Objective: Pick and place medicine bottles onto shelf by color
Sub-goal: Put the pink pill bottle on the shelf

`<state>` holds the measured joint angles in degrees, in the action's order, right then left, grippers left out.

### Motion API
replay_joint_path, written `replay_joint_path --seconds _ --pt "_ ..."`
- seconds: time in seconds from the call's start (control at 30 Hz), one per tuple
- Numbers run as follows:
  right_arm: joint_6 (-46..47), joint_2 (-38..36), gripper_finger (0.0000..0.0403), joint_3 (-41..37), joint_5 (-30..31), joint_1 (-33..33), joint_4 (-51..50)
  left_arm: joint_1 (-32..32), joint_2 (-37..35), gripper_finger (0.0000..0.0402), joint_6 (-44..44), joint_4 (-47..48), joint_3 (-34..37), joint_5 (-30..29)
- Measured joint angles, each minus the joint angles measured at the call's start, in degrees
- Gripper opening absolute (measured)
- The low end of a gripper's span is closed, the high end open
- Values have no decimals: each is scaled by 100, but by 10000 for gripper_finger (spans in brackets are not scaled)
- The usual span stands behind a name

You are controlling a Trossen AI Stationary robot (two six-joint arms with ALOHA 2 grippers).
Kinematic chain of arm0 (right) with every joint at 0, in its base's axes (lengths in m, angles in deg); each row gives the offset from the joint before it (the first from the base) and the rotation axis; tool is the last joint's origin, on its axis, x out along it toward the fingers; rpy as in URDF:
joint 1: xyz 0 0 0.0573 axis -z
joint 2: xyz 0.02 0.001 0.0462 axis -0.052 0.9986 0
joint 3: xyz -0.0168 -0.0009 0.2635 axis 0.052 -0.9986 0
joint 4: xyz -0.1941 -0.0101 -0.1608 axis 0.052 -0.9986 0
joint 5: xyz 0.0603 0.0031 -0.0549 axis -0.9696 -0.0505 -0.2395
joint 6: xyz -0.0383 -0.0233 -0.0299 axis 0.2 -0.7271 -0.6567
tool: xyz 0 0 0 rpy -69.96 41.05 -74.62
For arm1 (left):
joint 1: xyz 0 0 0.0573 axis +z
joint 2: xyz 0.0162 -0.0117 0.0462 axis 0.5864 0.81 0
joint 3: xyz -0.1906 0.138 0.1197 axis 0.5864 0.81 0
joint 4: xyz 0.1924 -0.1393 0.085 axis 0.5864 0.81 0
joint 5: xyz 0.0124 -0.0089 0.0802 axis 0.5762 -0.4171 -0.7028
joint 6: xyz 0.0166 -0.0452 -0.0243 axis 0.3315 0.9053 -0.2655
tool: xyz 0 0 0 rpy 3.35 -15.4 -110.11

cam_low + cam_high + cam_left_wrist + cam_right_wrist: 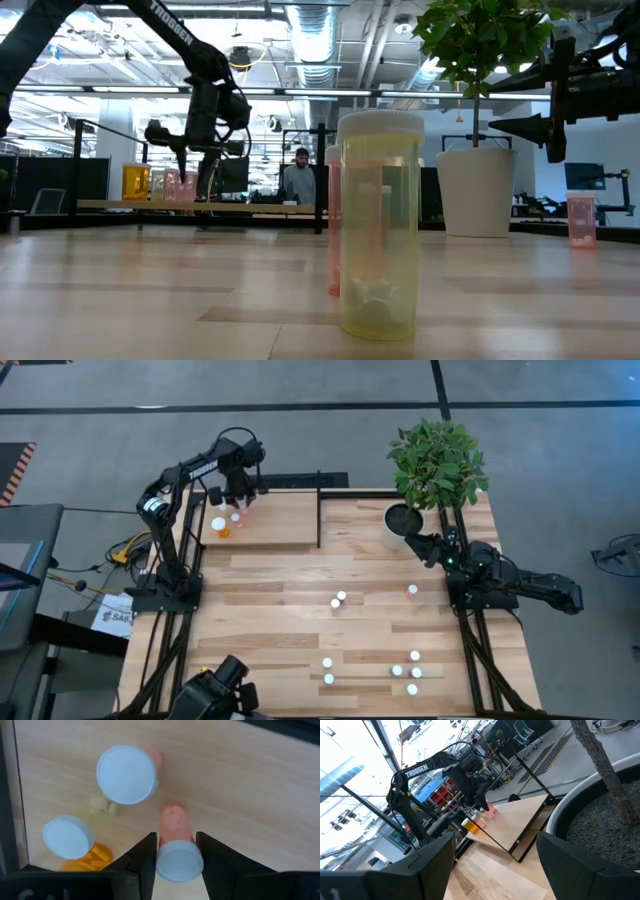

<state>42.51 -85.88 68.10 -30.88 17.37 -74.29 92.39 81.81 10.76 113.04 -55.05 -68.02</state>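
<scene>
**Observer:** Left side first. Where's your left end effector?

**Me:** Left end effector (240,500) over the shelf (290,525), far-left part of the worktop (270,610). In my left wrist view the fingers (145,857) sit narrow on either side of a pink bottle (176,850), white cap up, bottle standing on the shelf board. Holding it, both fingers against its sides.

**Observer:** What's next to it?

**Me:** Three more on the shelf: another pink bottle, a yellowish bottle (126,775) and an orange bottle (70,840), all white-capped, all near the held one but apart from it.

**Observer:** Mid-worktop?

**Me:** Loose bottles. A pair (338,600) near the centre, another pink one (411,590) further right, a cluster (408,671) along the near-right edge.

**Observer:** Right side?

**Me:** Right end effector (412,542) waits by the plant pot (402,520) at the far-right corner, fingers (570,862) spread wide, gripping nothing.
</scene>
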Motion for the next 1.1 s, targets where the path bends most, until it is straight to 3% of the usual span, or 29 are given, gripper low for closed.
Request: replay_joint_path --seconds 0.8,0.93,1.1 --pt "0 0 302 -1 0 0 0 13 0 123 -188 -108 189 253" --pt "0 0 302 -1 0 0 -1 13 0 150 -188 -61 189 263" --pt "0 0 302 0 0 0 0 13 0 224 -152 24 187 263"
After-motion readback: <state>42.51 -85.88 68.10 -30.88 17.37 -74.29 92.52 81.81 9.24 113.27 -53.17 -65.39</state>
